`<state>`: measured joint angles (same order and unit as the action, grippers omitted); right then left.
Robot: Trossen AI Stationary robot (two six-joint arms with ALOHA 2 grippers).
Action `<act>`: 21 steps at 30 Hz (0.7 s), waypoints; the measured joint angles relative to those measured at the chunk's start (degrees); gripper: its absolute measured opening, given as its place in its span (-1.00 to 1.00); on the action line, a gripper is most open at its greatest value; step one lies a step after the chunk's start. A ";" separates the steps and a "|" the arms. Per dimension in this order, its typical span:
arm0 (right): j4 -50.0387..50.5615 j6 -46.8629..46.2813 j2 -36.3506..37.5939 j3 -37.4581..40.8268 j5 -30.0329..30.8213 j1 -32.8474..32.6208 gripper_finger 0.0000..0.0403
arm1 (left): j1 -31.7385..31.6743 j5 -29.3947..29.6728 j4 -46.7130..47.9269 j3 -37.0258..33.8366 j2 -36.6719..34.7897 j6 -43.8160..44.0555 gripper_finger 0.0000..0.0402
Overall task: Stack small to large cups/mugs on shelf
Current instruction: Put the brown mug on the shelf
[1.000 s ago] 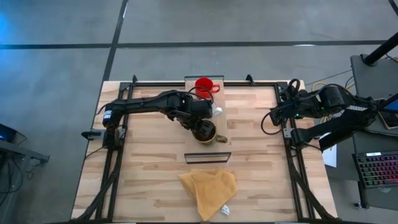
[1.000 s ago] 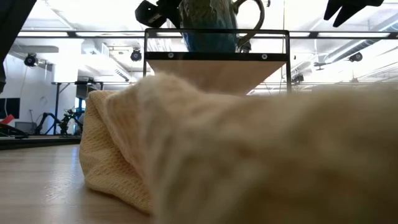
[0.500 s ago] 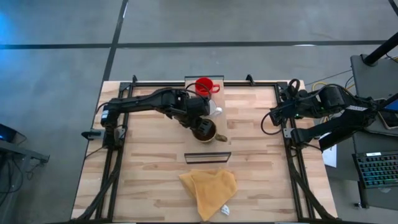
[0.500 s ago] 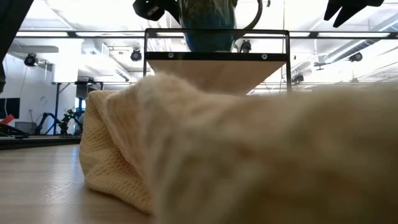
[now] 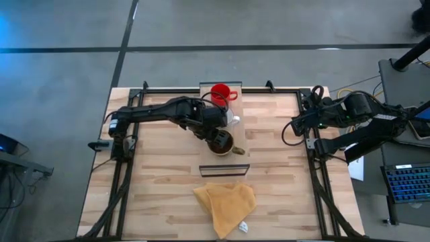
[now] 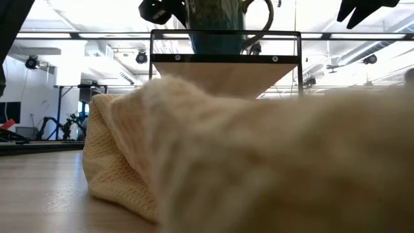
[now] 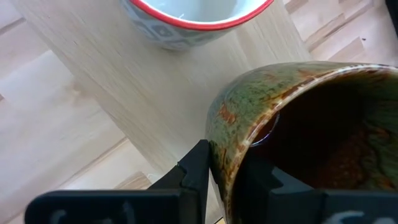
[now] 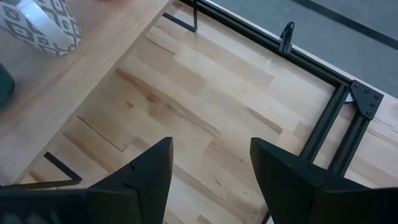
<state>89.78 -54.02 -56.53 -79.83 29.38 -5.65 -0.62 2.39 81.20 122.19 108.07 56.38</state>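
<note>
The brown mug (image 5: 222, 142), green-brown outside and dark inside, is on the long light-wood shelf (image 5: 236, 160) toward its near end; the low view shows it (image 6: 217, 26) upright at the shelf's top edge (image 6: 226, 58). My left gripper (image 5: 216, 136) is shut on it. A white patterned mug with a red rim (image 7: 186, 18) stands on the shelf just beyond it, also in the right wrist view (image 8: 40, 25). The red mug (image 5: 220, 93) stands at the shelf's far end. My right gripper (image 5: 295, 126) waits open and empty at the table's right edge. My left gripper pinches the brown mug's rim wall (image 7: 219, 134) on its far-left side, one finger (image 7: 196, 171) outside and one (image 7: 264, 180) inside the hollow. The fingers slant down from above and from the left. The mug is upright, its base at the shelf's top; whether it rests there I cannot tell.
A crumpled yellow cloth (image 5: 225, 205) lies on the table near the front edge, just in front of the shelf's near frame (image 5: 225, 169), and fills most of the low view (image 6: 259, 168). Black rails (image 8: 323, 118) edge the table. Bare planks lie on both sides of the shelf.
My left gripper has kept its hold and stayed nearly in place. In the low view the brown mug's handle has swung a little to the side and back, so the mug has turned slightly about its upright axis over the shelf.
</note>
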 joint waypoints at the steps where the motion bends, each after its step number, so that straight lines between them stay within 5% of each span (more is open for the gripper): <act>1: 0.00 0.00 0.00 0.00 -0.05 0.00 0.03 | 0.00 0.28 0.02 0.00 0.00 0.00 -0.80; 12: 0.00 0.00 0.00 0.00 -0.91 0.00 0.03 | 0.13 0.85 -1.82 -0.02 -0.01 -0.37 -0.78; 21: 0.00 0.02 0.00 0.00 -0.96 0.01 0.03 | 0.26 0.96 -1.65 0.04 -0.46 -2.26 -0.55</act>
<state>89.78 -54.00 -56.54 -79.83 28.42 -5.64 -0.36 3.35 79.55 122.23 107.61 54.12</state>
